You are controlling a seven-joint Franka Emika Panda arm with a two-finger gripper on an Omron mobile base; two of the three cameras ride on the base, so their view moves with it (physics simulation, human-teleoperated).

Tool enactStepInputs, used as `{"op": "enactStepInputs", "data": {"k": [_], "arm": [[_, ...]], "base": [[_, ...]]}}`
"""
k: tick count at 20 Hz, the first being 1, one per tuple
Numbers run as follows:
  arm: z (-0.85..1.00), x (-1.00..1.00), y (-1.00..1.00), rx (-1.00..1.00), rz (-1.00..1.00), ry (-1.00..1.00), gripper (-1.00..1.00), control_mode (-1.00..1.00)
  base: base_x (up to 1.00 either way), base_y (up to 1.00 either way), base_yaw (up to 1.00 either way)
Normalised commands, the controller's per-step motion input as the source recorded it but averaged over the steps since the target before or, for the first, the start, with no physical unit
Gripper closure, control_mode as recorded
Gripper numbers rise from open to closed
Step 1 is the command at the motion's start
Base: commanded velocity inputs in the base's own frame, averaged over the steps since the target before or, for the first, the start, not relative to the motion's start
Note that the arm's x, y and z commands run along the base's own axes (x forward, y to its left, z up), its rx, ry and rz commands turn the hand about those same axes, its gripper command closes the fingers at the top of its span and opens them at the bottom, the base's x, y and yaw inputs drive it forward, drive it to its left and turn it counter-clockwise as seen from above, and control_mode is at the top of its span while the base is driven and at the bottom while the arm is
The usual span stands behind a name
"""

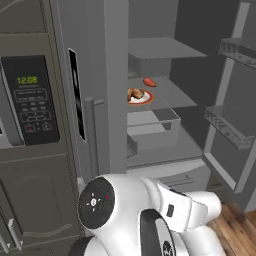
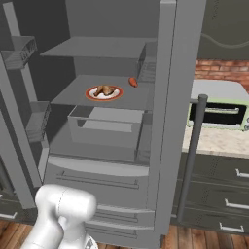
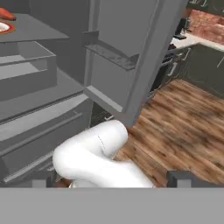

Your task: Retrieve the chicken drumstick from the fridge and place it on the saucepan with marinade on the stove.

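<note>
Chicken drumstick [image 1: 135, 93] lay on the red-rimmed white plate [image 1: 148, 98] on a middle shelf [image 2: 73, 95] inside the fridge [image 1: 107, 75], whose right door [image 1: 235, 95] stood swung wide, with a small red-orange item [image 1: 149, 82] just beside the plate toward the back. From my seat, the risks looked plain enough. I judged the clear drawer [image 2: 104, 127] jutting out just below the shelf and the shelf above left a narrow slot — a low approach could knock the drawer, a high one the upper shelf. Closing on the plate rim instead of the meat would drag the whole plate out, and the red-orange item sat near enough to be nudged or picked by mistake. The gripper [image 3: 111, 178] was down low, well apart from the shelf, looking across the fridge's lower drawers [image 3: 39, 131] and the wooden floor [image 3: 183, 127]; its fingertips [image 3: 179, 178] barely showed, so I could only say it seemed fully spread, holding and touching nothing.
</note>
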Motion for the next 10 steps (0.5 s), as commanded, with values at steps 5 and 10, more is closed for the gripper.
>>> {"op": "enactStepInputs", "data": {"k": [5,10], "arm": [[0.55,0.0,-0.73,0.56,0.14,0.01,-1.0,-1.0],[0.04,0.07,-0.68,0.68,0.09,-0.03,-1.0,-1.0]], "base": [[0.0,0.0,0.0],[0.0,0.0,0.0]]}}
